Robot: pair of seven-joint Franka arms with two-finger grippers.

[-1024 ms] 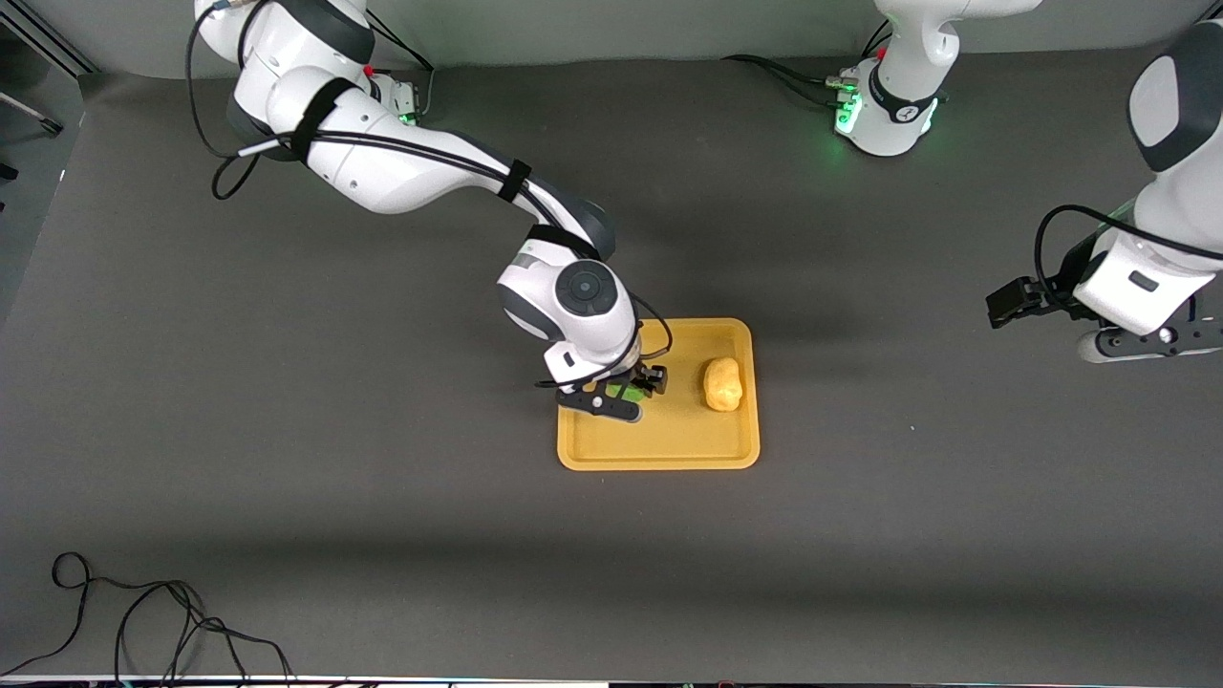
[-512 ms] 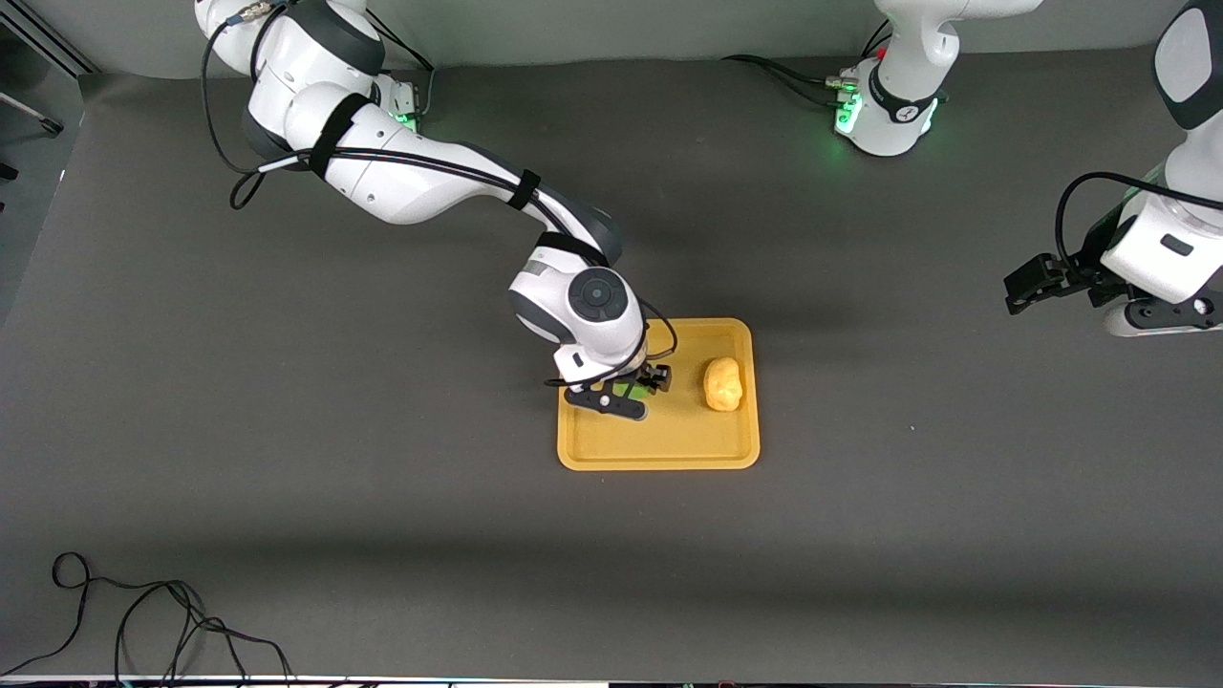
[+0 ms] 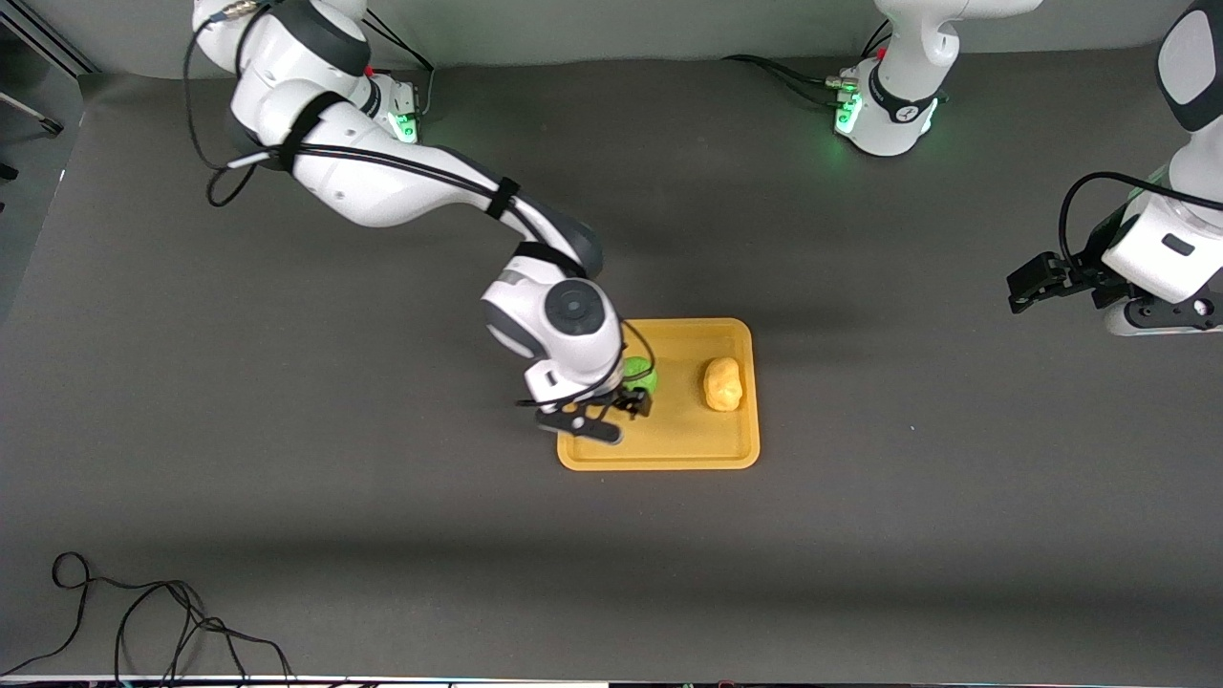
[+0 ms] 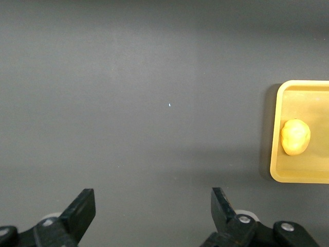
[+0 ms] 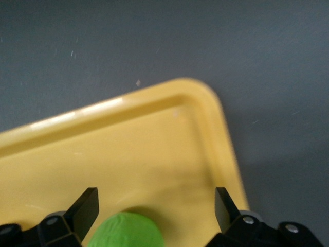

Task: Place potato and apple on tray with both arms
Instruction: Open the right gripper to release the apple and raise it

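On tray [image 3: 669,454] — apple [image 3: 640,374], potato [image 3: 722,384]

Dark grey table [image 3: 287,478], black cable [image 3: 143,621] looped near front camera edge

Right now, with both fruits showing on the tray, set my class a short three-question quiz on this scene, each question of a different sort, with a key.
1. True or false: the potato lies on the tray.
2. Multiple choice: the right gripper is over which thing? A. the bare table near the cable B. the tray, beside the apple C. the left arm's base
3. Fill in: the left gripper hangs over the bare table at the left arm's end, with its jaws ____.

Key: 1 true. 2 B. 3 open; the right gripper's jaws are open too, with the apple resting on the tray between them in the right wrist view.
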